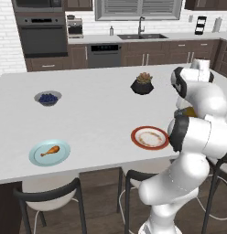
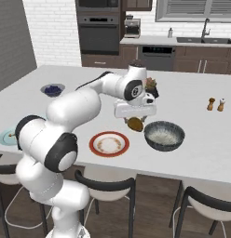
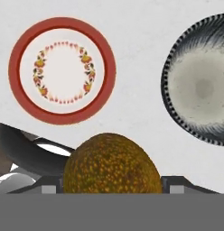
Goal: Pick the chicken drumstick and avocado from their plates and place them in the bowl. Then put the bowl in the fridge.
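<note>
My gripper (image 2: 135,122) is shut on the avocado (image 3: 111,164), a dark olive-brown lump held well above the counter. It hangs between the empty white plate with the orange-red rim (image 3: 62,71) (image 2: 109,143) and the deep blue-grey bowl (image 3: 199,85) (image 2: 164,135), which is empty and shows its pale inside. The chicken drumstick (image 1: 50,150) lies on the light blue plate (image 1: 36,158) far to the left, near the counter's front edge. The fridge is out of view.
A small grey bowl of blue berries (image 1: 48,98) and a black pot with a succulent (image 1: 142,84) stand further back on the white counter. Salt and pepper shakers (image 2: 215,104) are at the right. Chairs (image 1: 51,196) line the front edge.
</note>
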